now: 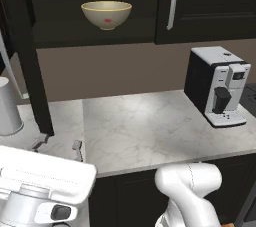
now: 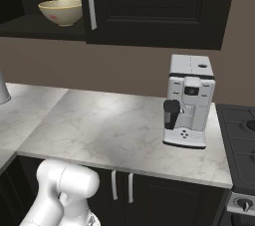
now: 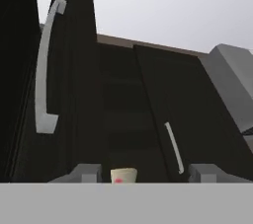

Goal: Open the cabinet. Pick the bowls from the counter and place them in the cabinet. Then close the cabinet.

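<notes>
Two grey fingertips [image 3: 86,172] of the pincer [image 1: 58,146] stand apart with nothing between them, so we read it as open and empty, low over the white marble-patterned counter [image 1: 150,126]. Up on the shelf of the black-brown wall cabinet [image 1: 90,36] sits the tan-yellow bowl with a golden rim and red spot [image 1: 106,14], well apart from the pincer. The cabinet's left door [image 1: 30,71] stands swung out and its right door [image 2: 159,6] is shut.

We judge the step to be either fetching the second bowl or shutting up. For the door, we would push flat on the panel near its silver bar handle [image 3: 44,70] and swing wide of the plain grey-white cylinder cup [image 1: 7,106].

We cannot tell where the off-white bowl lies. The shelf's depth is lost in shadow, and the frame edge cuts the cup.
</notes>
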